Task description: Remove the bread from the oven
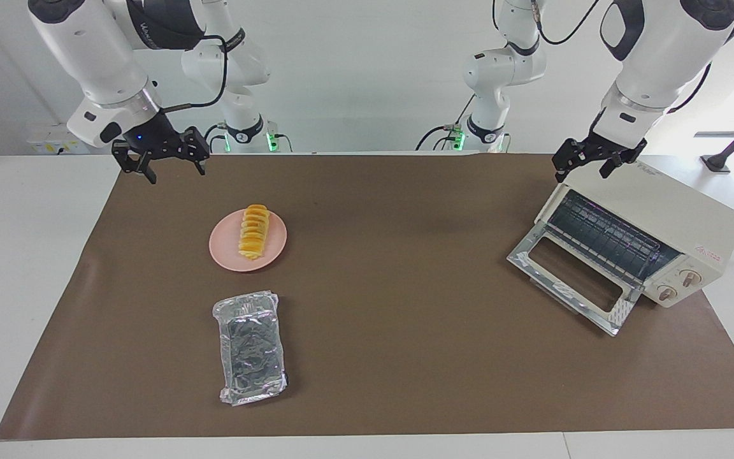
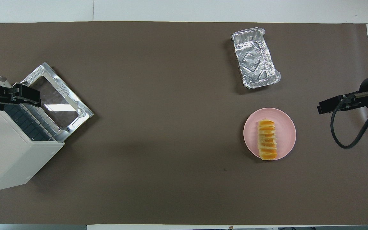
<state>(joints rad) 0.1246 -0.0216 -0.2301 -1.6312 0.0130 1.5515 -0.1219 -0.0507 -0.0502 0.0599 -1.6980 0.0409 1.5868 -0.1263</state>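
Facing view
Bread: small ridged yellow-orange loaf (image 1: 253, 231), lying on the round pink plate (image 1: 222, 245), out of the oven.
Oven: boxy cream-white toaster oven (image 1: 654, 228) at the left arm's end of the table, glass door dropped open, wire rack bare.
Foil tray: crinkled silver foil tray (image 1: 251, 347), farther from the robots than the plate, apart from it.
Right gripper (image 1: 171, 167): raised over the brown mat's (image 1: 405, 306) edge near the robots, clear of the plate, fingers released, holding nothing.
Left gripper (image 1: 590, 166): over the oven's top, fingers spread, holding nothing.

Overhead view
Bread (image 2: 267, 139): on the plate (image 2: 286, 132), lengthwise along it.
Right gripper (image 2: 327, 107): over the mat toward the right arm's end, beside the plate, well apart.
Left gripper (image 2: 21, 95): above the oven (image 2: 8, 159), at its open door.
Foil tray (image 2: 256, 57): empty.
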